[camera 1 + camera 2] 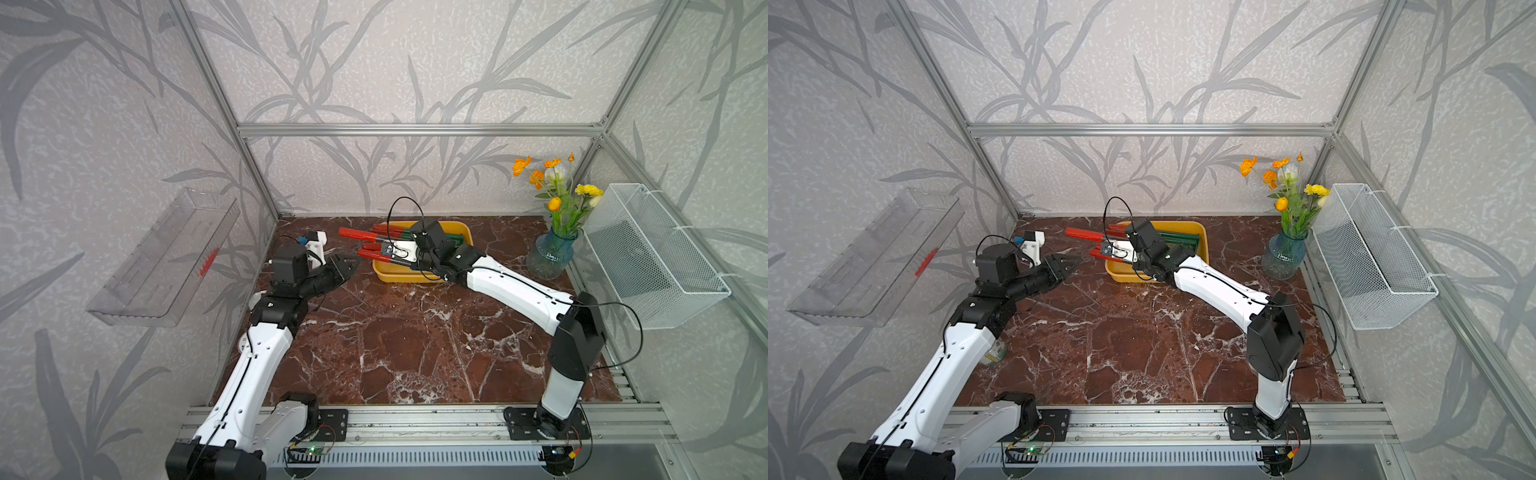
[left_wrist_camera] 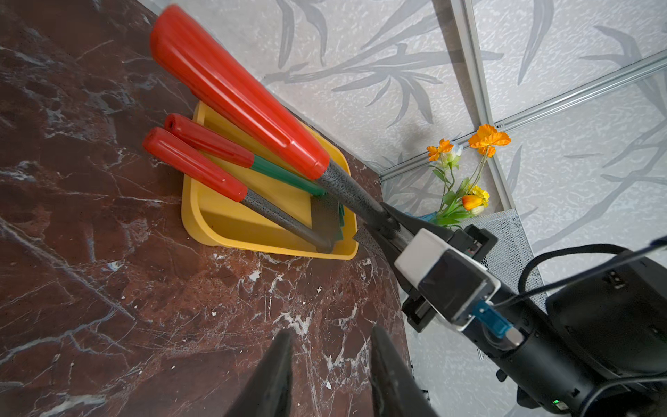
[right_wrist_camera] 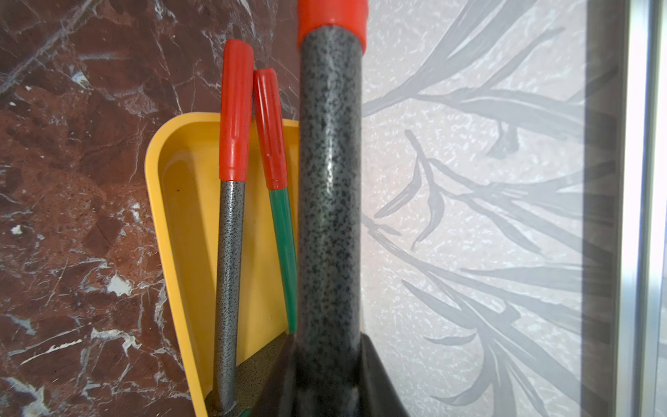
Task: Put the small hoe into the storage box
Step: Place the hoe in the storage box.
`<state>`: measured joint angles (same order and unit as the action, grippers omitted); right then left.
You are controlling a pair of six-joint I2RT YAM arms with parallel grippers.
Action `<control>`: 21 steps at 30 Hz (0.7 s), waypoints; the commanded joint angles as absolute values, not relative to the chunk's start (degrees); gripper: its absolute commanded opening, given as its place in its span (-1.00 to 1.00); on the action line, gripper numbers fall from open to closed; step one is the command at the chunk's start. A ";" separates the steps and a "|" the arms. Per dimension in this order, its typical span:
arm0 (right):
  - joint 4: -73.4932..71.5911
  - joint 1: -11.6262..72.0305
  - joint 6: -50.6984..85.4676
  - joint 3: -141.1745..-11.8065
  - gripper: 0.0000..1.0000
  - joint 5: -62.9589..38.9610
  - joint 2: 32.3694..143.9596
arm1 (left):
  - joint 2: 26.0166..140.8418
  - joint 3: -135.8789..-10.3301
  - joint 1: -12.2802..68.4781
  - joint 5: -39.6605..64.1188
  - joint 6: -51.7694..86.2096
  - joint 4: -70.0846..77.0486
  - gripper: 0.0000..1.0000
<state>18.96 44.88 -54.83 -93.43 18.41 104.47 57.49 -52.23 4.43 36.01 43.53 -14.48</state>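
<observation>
My right gripper (image 3: pixel 330 339) is shut on the grey speckled shank of the small hoe (image 3: pixel 330 180). The hoe's thick red handle (image 1: pixel 357 234) points left, raised over the left end of the yellow storage box (image 1: pixel 399 277), and its head is hidden behind the gripper. In the left wrist view the right gripper (image 2: pixel 386 220) holds the hoe (image 2: pixel 234 90) slanting above the storage box (image 2: pixel 202 202). At least three more red-handled tools lie in the box, one with a grey shank (image 2: pixel 195 164) and others with green shanks (image 2: pixel 209 139). My left gripper (image 1: pixel 351 264) is open and empty, just left of the box.
A blue glass vase of orange and yellow flowers (image 1: pixel 550 253) stands at the back right. A white wire-mesh basket (image 1: pixel 652 257) hangs on the right wall and a clear plastic tray (image 1: pixel 166 257) on the left wall. A small object (image 1: pixel 994 353) lies under my left arm.
</observation>
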 commanded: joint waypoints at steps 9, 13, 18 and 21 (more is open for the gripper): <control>4.61 39.13 -64.81 -95.35 -1.00 14.45 115.27 | 55.53 -54.25 2.92 37.56 36.38 -19.05 -0.30; 2.58 38.46 -66.61 -95.70 -1.00 13.04 117.45 | 56.30 -55.41 2.46 37.82 35.23 -20.14 -0.31; -0.41 38.14 -65.46 -92.60 -1.00 12.44 118.68 | 56.94 -55.89 2.00 37.74 34.15 -20.92 -0.32; -1.99 38.17 -62.85 -89.31 -1.00 11.87 117.97 | 57.25 -55.63 1.74 37.71 34.00 -20.49 -0.32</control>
